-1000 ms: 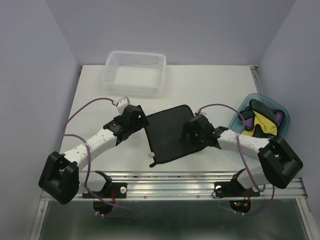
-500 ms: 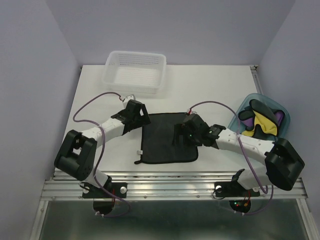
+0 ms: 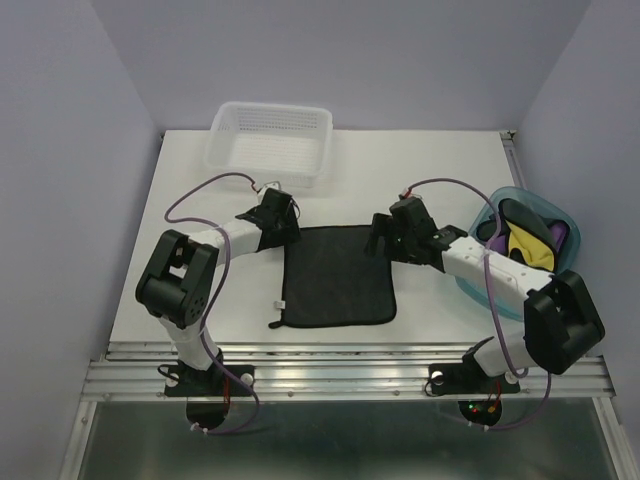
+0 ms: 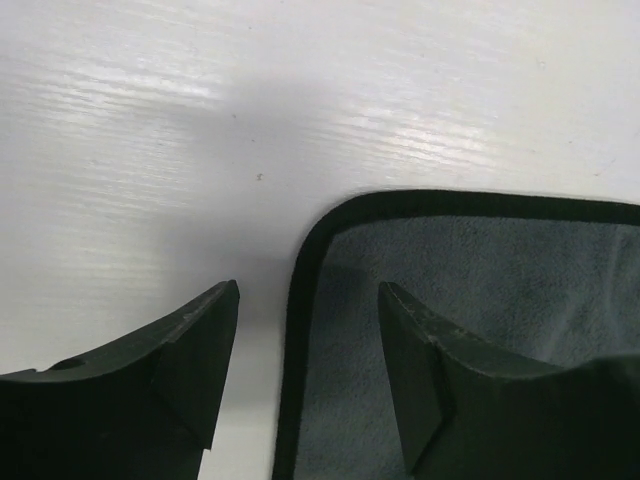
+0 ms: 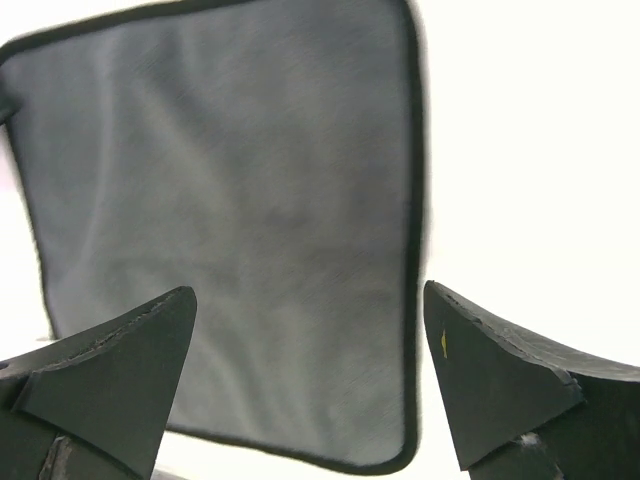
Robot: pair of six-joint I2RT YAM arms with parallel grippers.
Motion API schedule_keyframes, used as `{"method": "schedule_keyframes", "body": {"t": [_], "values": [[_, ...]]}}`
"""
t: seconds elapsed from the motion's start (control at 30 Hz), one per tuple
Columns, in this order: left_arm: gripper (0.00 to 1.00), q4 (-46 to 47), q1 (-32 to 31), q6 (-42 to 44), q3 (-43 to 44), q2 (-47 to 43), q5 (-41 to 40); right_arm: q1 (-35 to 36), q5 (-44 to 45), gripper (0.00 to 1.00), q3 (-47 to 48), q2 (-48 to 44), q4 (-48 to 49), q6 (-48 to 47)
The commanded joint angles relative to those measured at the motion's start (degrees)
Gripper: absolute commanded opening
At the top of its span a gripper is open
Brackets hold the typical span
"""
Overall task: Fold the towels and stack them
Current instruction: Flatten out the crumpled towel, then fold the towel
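Top external view showed the black towel [image 3: 338, 275] spread flat on the white bench [image 3: 200, 290]. At its far corners sat the left hand [image 3: 281, 226] and right hand [image 3: 381, 236], both released, fingers apart. Right of them, a blue tub [image 3: 522, 192] held crumpled towels [image 3: 527, 243]; a white mesh basket [image 3: 270, 106] stood farthest back.

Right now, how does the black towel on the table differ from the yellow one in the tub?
The black towel lies spread flat on the table; the yellow towel is crumpled in the blue tub.
The black towel lies alone; the yellow towel is bunched with other cloths.
Left fingers and right fingers stand open at the black towel's far corners; none at the yellow towel.
Shared: both unfolded.
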Motion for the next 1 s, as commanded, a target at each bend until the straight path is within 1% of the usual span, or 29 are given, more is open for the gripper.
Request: {"method": "schedule_keyframes", "body": {"t": [0.0,0.13,0.17,0.23,0.27,0.47,0.53,0.57,0.6,0.63,0.67,0.7,0.73,0.77,0.83,0.97], "values": [[0.69,0.13,-0.02,1.69,1.45,0.46,0.67,-4.02,1.13,1.0,3.29,0.98,1.24,-1.09],[0.62,-0.22,-0.02,1.87,2.41,1.78,-0.56,-5.08,-0.19,1.0,3.82,3.35,3.88,-1.62],[0.58,-0.74,-0.02,1.78,2.85,2.65,-0.73,-5.17,-0.19,1.0,4.43,4.05,3.88,-1.88],[0.54,-1.01,-0.02,1.69,3.2,3.54,-1.43,-5.43,-0.19,1.0,4.96,5.2,3.79,-2.14],[0.5,-1.62,-0.02,1.78,3.72,4.5,-2.74,-5.78,-0.28,1.0,5.22,6.25,3.88,-2.23],[0.49,-2.59,-0.46,2.22,4.7,6.35,-4.07,-7.37,-0.28,1.0,8.65,10.64,5.63,-2.32],[0.48,-2.68,-0.55,2.31,4.78,6.44,-4.34,-7.54,-0.02,0.99,9.88,12.32,5.98,-3.63],[0.45,-2.68,-0.72,2.39,4.87,6.53,-4.51,-7.63,0.16,0.99,10.75,13.02,6.42,-4.42],[0.39,-2.85,-0.81,2.57,4.96,6.62,-4.43,-7.81,0.51,0.97,11.55,14.16,6.69,-6.26],[0.39,-2.86,-0.98,2.66,4.96,6.7,-4.51,-7.98,0.6,0.97,12.25,14.86,6.6,-7.23],[0.27,-2.94,-1.16,2.66,4.96,6.62,-4.6,-8.07,0.43,0.94,13.48,15.65,6.69,-8.46],[0.21,-2.94,-1.33,2.83,4.87,6.62,-4.52,-8.16,0.42,0.93,14.01,16.97,6.78,-10.39],[0.13,-2.94,-1.42,3.1,4.96,6.7,-4.6,-8.25,0.34,0.92,14.36,17.59,6.86,-11.19],[0.09,-2.94,-1.6,3.1,4.87,6.62,-4.69,-8.51,0.34,0.89,14.8,18.03,6.78,-11.89],[0.0,-2.94,-1.86,3.27,4.96,6.79,-4.69,-8.69,0.42,0.87,16.03,19.87,6.17,-13.65],[0.0,-2.94,-2.3,3.63,5.14,7.06,-5.39,-9.04,-0.28,0.8,17.79,22.68,6.51,-16.64]]}}
